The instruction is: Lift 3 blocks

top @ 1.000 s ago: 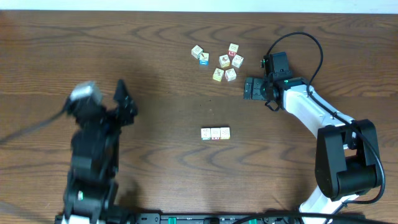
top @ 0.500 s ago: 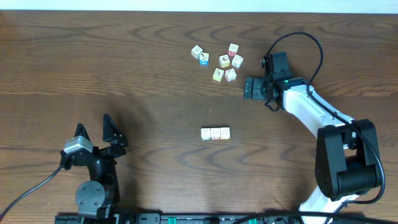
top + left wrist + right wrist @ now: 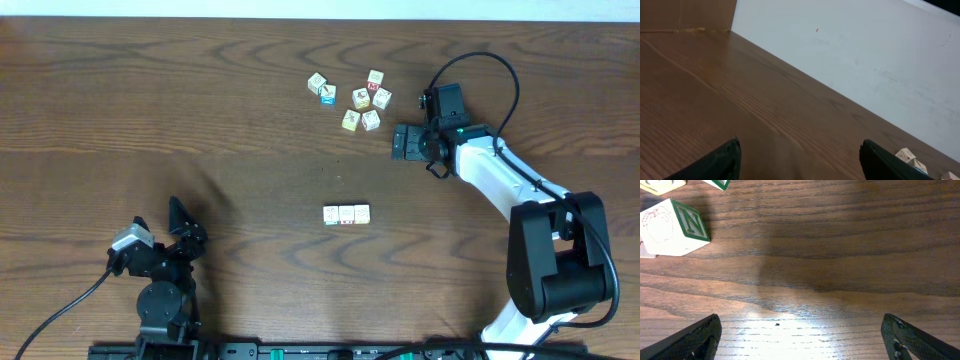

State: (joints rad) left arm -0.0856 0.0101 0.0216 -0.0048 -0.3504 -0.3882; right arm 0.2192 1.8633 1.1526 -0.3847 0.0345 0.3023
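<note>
At bench (image 3: 240, 120) centre, blocks (image 3: 346, 214) sit in a left-right row, nearer right tool (image 3: 398, 142) than left tool (image 3: 160, 218); both agape, empty.

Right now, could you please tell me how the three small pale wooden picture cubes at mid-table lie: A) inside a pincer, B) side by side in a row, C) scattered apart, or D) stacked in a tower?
B: overhead, the three pale wooden picture cubes lie side by side in one row.
</note>
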